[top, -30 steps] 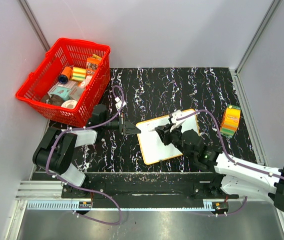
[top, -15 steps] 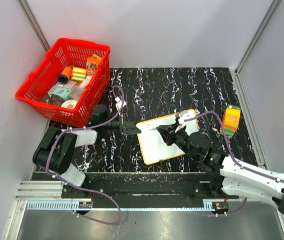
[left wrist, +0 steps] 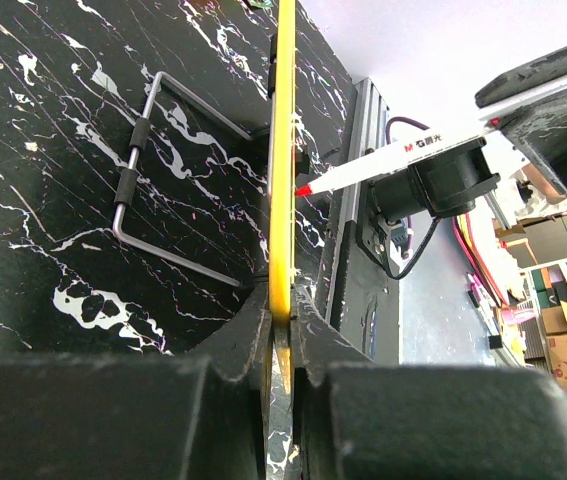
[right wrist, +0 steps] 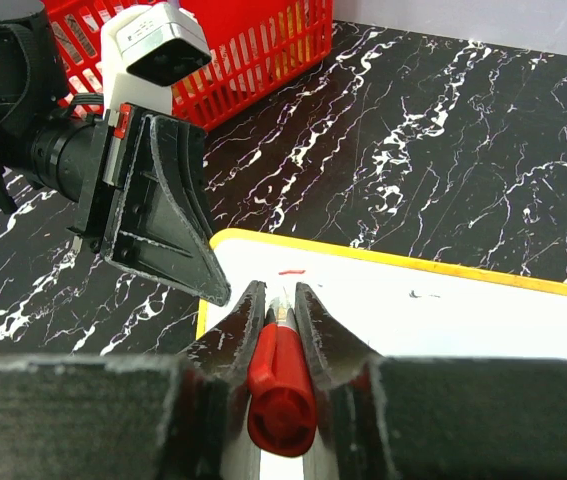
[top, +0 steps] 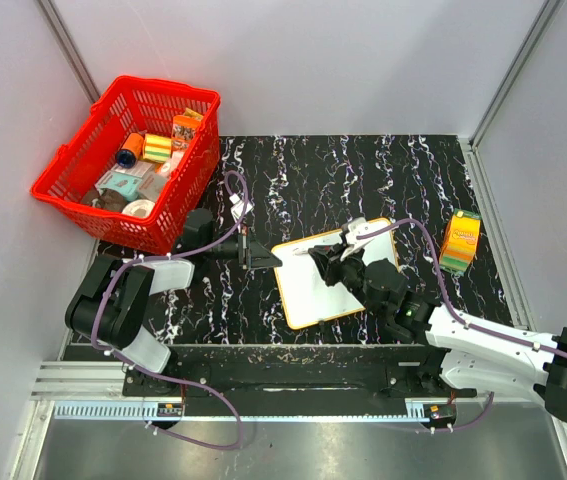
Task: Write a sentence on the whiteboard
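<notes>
A red marker (right wrist: 281,385) is held clamped between the fingers of the right hand (right wrist: 281,300) and is pointed toward the whiteboard (right wrist: 443,320), which is held up above the black marbled counter (right wrist: 443,130). A short red stroke (right wrist: 291,271) is seen on the board just beyond the fingers. The board's left edge is gripped by the left hand (right wrist: 213,285), with a red basket (right wrist: 263,40) seen behind.

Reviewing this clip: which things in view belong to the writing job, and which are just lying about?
In the job: whiteboard, clamped at its edge by the left claw; red marker, gripped in the right claw; a short red stroke on the board.
Lying about: red basket of small goods; orange carton near the table's right edge.
</notes>
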